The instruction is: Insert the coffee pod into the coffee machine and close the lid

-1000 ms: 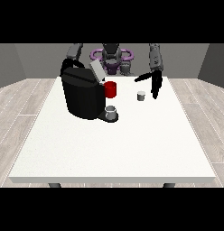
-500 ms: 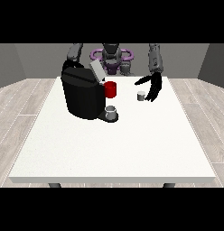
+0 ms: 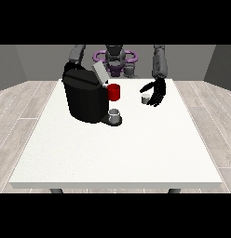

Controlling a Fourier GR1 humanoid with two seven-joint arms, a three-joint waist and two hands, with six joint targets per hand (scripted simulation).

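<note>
White desk [image 3: 117, 153] fills the front view, with the black coffee machine [image 3: 84, 97] standing toward its far side at the view's left, its lid [image 3: 99, 73] tilted up and open, presumably so the pod can go in before it is shut. A red part [image 3: 114, 92] sits at the machine's front, and a small grey cup [image 3: 115, 115] rests on the base below it, where a drink would pour. The coffee pod [image 3: 146, 99] stands on the desk well to the right of the machine, not yet lifted. The robot hand at the view's right [image 3: 157, 91] hangs just beside the pod, fingers spread apart and curving round it without visibly clamping, which reads as the approach to a grasp. Whether any finger already touches the pod cannot be told. The other arm reaches down behind the machine at the view's left, and its robot hand is hidden, so its state is unknown. Judging by this, the pick-up is the step in hand; insertion and closing remain.
</note>
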